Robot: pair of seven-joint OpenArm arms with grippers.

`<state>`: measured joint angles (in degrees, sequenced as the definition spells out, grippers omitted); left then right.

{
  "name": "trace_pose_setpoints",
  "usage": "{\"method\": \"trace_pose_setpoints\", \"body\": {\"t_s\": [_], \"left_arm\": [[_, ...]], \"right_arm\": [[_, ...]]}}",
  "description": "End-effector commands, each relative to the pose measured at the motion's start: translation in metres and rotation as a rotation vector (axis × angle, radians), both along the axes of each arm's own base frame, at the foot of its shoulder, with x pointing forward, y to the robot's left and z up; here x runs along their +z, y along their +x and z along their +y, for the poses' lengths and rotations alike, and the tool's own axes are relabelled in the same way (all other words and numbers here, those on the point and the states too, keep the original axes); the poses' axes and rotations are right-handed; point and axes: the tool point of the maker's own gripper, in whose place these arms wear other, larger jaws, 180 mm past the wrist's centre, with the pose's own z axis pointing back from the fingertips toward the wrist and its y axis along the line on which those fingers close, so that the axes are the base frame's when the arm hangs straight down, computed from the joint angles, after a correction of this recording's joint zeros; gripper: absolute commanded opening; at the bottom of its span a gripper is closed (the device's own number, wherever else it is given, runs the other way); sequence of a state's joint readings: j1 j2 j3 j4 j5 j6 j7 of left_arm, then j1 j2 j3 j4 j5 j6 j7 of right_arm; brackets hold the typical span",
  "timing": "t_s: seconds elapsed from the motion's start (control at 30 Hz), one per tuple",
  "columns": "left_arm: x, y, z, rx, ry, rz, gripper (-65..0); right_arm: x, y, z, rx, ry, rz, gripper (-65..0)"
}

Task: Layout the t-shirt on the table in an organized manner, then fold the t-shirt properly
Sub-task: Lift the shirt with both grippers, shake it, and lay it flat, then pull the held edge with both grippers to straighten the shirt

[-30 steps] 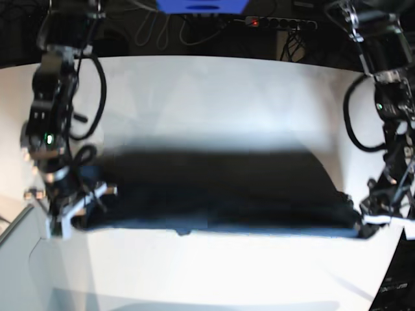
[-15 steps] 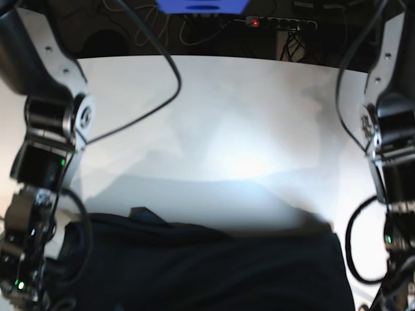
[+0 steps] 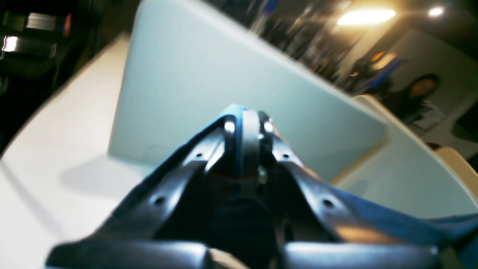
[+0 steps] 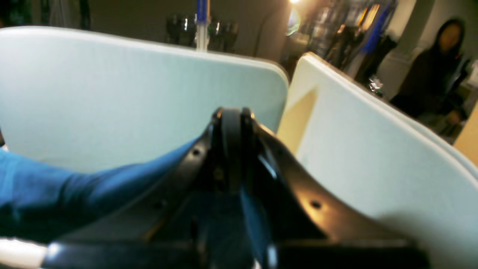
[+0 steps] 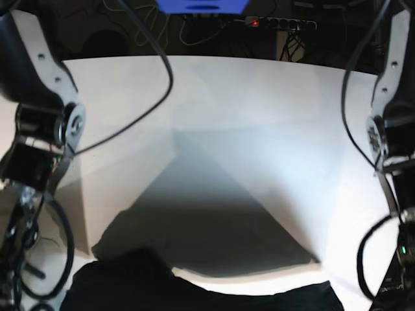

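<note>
I am holding the t-shirt (image 5: 201,295), hanging along the base view's bottom edge above the bench (image 5: 259,116), with left claw (image 3: 246,129) and right claw (image 4: 231,119) both clamped on its fabric, and I am judging that keeping both level should spread it flat.

The t-shirt (image 5: 194,295) hung at the near edge, above the counter (image 5: 227,116), stretched between the left gripper (image 3: 246,123) and right gripper (image 4: 231,116).

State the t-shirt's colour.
Plain dark navy blue t-shirt; clearest in the right wrist view.
</note>
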<state>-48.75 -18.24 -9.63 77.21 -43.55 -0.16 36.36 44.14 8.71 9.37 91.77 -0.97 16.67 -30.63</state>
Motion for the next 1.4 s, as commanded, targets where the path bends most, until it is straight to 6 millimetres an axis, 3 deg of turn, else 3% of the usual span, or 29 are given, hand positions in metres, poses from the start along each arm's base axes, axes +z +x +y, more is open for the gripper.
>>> {"method": "trace_pose_setpoints", "body": {"t_s": [0.0,0.13,0.23,0.47,0.6,0.77,0.97,1.23,1.37], "left_arm": [[0.008,-0.007,-0.001,-0.003,0.008,-0.032,-65.0],[-0.033,-0.037,0.005,0.017,0.032,-0.001,-65.0],[-0.069,-0.060,0.014,0.041,0.032,0.048,-65.0],[-0.186,-0.137,0.036,0.110,0.032,0.282,-65.0],[-0.250,-0.183,0.052,0.183,-0.037,0.432,-65.0],[-0.300,-0.221,0.068,0.249,-0.086,0.564,-65.0],[-0.340,-0.237,0.080,0.279,-0.115,0.674,-65.0],[-0.373,-0.266,0.083,0.294,-0.122,0.777,-65.0],[-0.383,-0.283,0.083,0.297,-0.115,0.819,-65.0]], "right_arm": [[0.018,-0.011,0.002,0.006,-0.006,-0.068,-65.0],[-0.014,-0.056,0.015,0.009,-0.056,-0.063,-65.0],[-0.052,-0.088,0.022,0.014,-0.073,-0.008,-65.0],[-0.196,-0.157,0.023,0.023,0.002,0.259,-65.0],[-0.246,-0.197,0.033,0.047,0.043,0.341,-65.0],[-0.277,-0.229,0.037,0.049,0.064,0.430,-65.0],[-0.307,-0.255,0.041,0.051,0.082,0.535,-65.0],[-0.356,-0.297,0.037,0.034,0.104,0.702,-65.0],[-0.365,-0.312,0.037,0.031,0.106,0.744,-65.0]]}}
